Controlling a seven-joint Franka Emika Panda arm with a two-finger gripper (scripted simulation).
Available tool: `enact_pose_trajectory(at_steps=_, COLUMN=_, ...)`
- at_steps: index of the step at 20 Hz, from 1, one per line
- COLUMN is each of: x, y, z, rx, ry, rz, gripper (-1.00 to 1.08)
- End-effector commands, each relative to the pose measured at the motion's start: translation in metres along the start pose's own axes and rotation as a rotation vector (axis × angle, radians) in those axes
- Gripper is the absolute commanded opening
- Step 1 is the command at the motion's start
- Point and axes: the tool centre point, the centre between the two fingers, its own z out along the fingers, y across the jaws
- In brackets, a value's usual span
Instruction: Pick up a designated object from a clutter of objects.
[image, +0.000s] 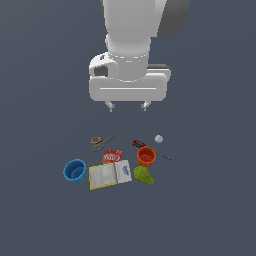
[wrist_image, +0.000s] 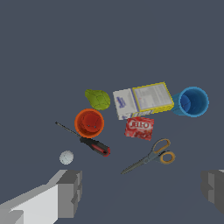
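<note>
Pincer (image: 127, 106) is hanging well above the clutter with its two fingers spread wide, gripping nothing at all. Everything is sitting on a plain dark grey bench (image: 210, 200) with no edges showing, so I'm placing stuff by its neighbours.

Orange cup (image: 146, 156) is standing upright, mouth up, towards the exterior view's right side of the pile. It's sitting just beside the red-handled screwdriver (image: 139, 144), whose thin shaft is poking out past the cup on the far side, and the green pear-shaped lump (image: 143, 175) is lying just beside it too. White ball (image: 158, 139) is resting near the screwdriver, apart from the rest.

Over on the exterior view's left, the blue cup (image: 75, 171) is standing upright right next to the yellow-edged box (image: 110, 174), which is lying flat between the two cups. Red packet (image: 112, 156) is sitting against the box's edge, and the scissors (image: 102, 142) with tan handles are lying just beyond the packet.

From the wrist view, the orange cup (wrist_image: 89, 123) is showing its open mouth, with both grey fingertips (wrist_image: 70, 192) framing the shot wide apart.
</note>
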Motion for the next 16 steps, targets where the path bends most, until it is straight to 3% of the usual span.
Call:
enact_pose_trajectory(at_steps=1, x=0.0, y=0.0, z=0.0, rx=0.0, ry=0.0, rz=0.0, gripper=0.28)
enact_pose_trajectory(at_steps=16, x=0.0032, y=-0.0021, z=-0.0028, rx=0.005, ry=0.005, rz=0.018, gripper=0.28)
